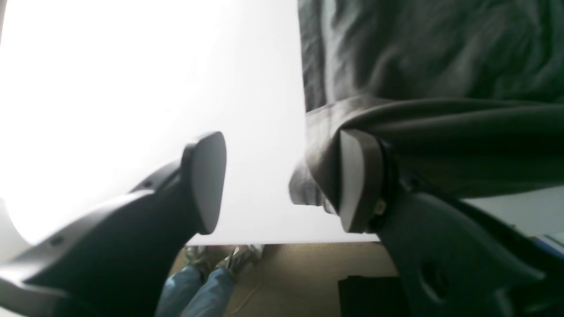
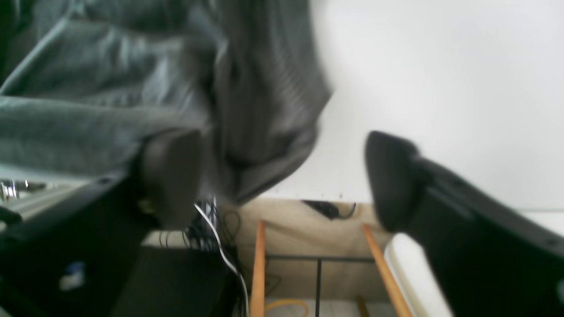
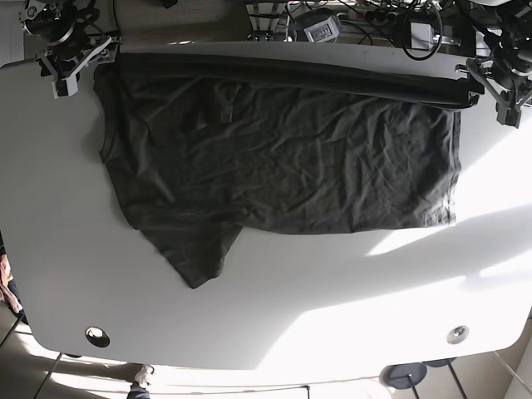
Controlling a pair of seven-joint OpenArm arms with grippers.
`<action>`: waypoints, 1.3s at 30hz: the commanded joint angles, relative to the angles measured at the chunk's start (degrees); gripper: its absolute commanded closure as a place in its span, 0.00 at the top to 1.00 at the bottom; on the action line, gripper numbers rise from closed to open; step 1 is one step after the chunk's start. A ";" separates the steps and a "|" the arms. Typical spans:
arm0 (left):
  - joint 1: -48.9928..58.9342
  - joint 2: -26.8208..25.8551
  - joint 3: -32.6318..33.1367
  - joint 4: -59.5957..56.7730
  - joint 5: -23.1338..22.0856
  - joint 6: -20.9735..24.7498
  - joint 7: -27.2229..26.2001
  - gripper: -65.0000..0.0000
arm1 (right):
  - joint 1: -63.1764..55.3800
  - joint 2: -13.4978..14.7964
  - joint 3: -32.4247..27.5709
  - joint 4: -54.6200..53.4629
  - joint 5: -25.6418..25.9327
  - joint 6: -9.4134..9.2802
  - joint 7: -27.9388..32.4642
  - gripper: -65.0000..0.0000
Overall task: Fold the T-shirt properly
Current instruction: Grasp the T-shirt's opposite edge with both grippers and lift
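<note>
A dark grey T-shirt [image 3: 283,166] lies spread on the white table [image 3: 332,307], one sleeve [image 3: 193,253] pointing toward the front edge. Its far edge is a raised, rolled fold running along the back of the table between both grippers. My left gripper [image 3: 499,87] is at the fold's right end. In the left wrist view it [image 1: 282,180] is open, with shirt cloth [image 1: 440,66] draped over one finger [image 1: 352,185]. My right gripper [image 3: 71,62] is at the fold's left end. In the right wrist view it [image 2: 282,176] is open, with cloth [image 2: 110,88] over one finger [image 2: 172,176].
Cables and equipment [image 3: 332,21] crowd the space behind the table's back edge. Two round holes [image 3: 97,336] [image 3: 456,334] sit near the front corners. A person's jeans-clad legs [image 1: 198,286] stand beyond the table edge. A wooden-legged frame [image 2: 260,264] is below the edge.
</note>
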 commanded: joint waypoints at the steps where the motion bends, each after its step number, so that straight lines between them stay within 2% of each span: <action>1: -0.05 -1.11 -1.22 1.29 -2.59 0.32 -0.15 0.56 | -0.12 0.83 0.66 1.76 1.36 0.08 0.65 1.00; 4: -2.34 -1.11 -2.01 1.29 -3.12 0.32 2.75 0.56 | 0.40 3.38 0.66 1.76 3.30 0.08 0.65 1.00; 6: -4.62 -1.11 -1.49 1.29 -2.94 0.32 6.53 0.56 | 0.58 3.82 0.48 1.76 4.71 0.08 0.74 1.00; 11: -8.49 -0.67 -1.31 1.20 -2.68 0.32 6.79 0.56 | 7.79 3.82 -0.66 1.67 4.53 0.08 0.48 1.00; 13: -12.89 -0.67 -1.31 0.76 -2.59 0.32 6.79 0.55 | 11.22 4.44 -4.18 1.32 2.24 0.08 0.48 1.00; 14: -14.82 -0.67 0.10 0.76 -2.59 0.32 6.79 0.55 | 13.85 4.53 -6.99 1.23 -0.74 0.08 0.48 1.00; 17: -20.97 -0.67 5.02 0.67 -2.59 0.32 6.79 0.55 | 21.06 3.47 -11.65 0.00 -8.92 0.08 0.48 1.00; 21: -27.13 -0.67 9.24 -1.61 -2.59 0.71 6.70 0.55 | 30.47 2.68 -15.34 -5.10 -15.78 0.08 0.48 1.00; 25: -31.96 -0.67 11.79 -5.57 -2.68 6.69 6.62 0.55 | 39.53 3.03 -17.19 -14.51 -18.85 0.08 0.56 1.00; 26: -33.72 -0.67 12.84 -7.42 -2.68 7.74 5.39 0.55 | 43.31 3.56 -17.19 -19.25 -19.91 0.08 0.74 1.00; 28: -34.43 -0.67 15.57 -10.32 -2.68 9.77 -0.86 0.55 | 49.90 5.14 -17.19 -29.27 -20.09 0.08 1.88 1.00; 33: -34.69 -1.29 19.53 -13.92 -2.68 13.46 -7.27 0.55 | 58.78 7.95 -17.36 -47.38 -20.53 0.08 8.65 1.00; 36: -34.69 -2.08 20.58 -15.94 -2.68 13.81 -9.38 0.55 | 62.03 9.36 -17.98 -57.41 -20.61 0.08 14.45 1.00; 39: -34.69 -2.34 20.49 -17.70 -2.68 13.81 -10.88 0.55 | 63.79 10.85 -23.52 -66.11 -20.44 0.08 21.05 1.00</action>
